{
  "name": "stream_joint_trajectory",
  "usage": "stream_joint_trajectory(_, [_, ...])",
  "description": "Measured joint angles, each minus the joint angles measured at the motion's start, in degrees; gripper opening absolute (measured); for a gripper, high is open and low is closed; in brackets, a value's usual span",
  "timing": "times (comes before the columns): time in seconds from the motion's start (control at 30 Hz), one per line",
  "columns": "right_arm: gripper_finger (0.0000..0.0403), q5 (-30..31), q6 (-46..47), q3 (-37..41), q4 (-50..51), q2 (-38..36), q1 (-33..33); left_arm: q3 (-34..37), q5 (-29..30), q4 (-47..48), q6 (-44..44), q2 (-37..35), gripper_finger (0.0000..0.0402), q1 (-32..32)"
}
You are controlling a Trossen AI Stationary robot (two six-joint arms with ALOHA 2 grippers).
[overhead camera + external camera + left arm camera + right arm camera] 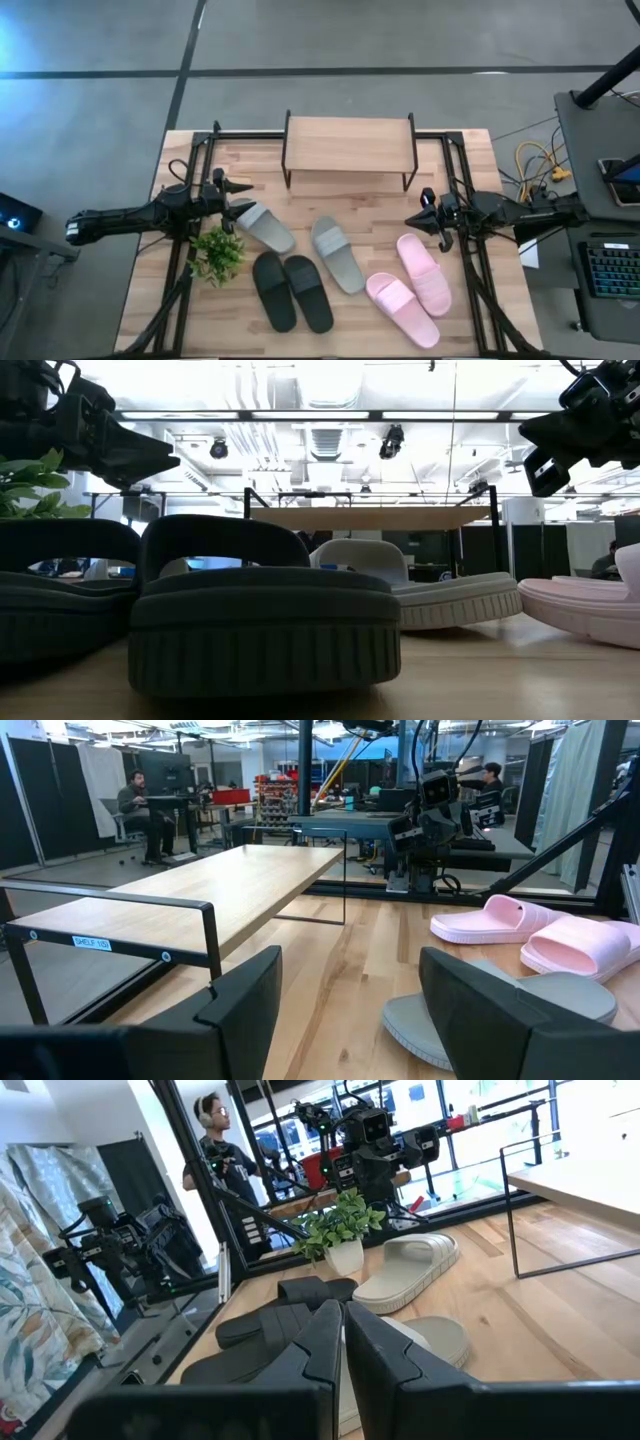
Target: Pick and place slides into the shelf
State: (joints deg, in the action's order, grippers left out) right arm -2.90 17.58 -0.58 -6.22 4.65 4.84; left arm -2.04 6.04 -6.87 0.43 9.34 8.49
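1. While all six slides lie on the tabletop (450, 150), none sits on the shelf (349, 143) yet, so I judge the task barely begun.
2. One grey slide (264, 226) lies nearest the left arm, the other grey slide (337, 253) lies mid-table, the black pair (291, 291) sits toward the front edge, and the pink pair (413, 291) lies to the right. They are spread with gaps between pairs, which leaves room for fingers to come down around each one.
3. The shelf stands at the far edge, midway between the two arms, apparently so that either arm can reach its board.
4. The left gripper (232, 207) hovers just beside the toe of the nearer grey slide. Its fingers (240, 1010) stand wide apart in its wrist view, holding nothing; that looks like readiness to take this slide first.
5. The right gripper (433, 224) hangs above the table just behind the pink pair, and its fingers (320, 1340) are pressed together on nothing, so I take it as waiting.
6. A small potted plant (217, 254) stands just in front of the left arm, beside the black pair; a low sweep there could knock it.
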Motion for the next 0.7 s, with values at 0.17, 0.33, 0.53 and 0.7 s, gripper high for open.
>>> stream_joint_trajectory(0.17, [0.0013,0.0,0.0,0.0,0.0,0.0,0.0,0.0,0.0,0.0,0.0,0.0,0.0223,0.0])
stream_joint_trajectory(0.33, [0.0013,0.0,0.0,0.0,0.0,0.0,0.0,0.0,0.0,0.0,0.0,0.0,0.0223,0.0])
stream_joint_trajectory(0.53, [0.0013,0.0,9.6,0.0,-5.5,0.0,0.0,0.0,0.0,0.0,0.0,0.0,0.0223,0.0])
stream_joint_trajectory(0.7, [0.0013,12.4,45.4,0.0,-8.6,0.4,0.0,0.0,0.0,0.0,0.0,0.0,0.0223,0.0])
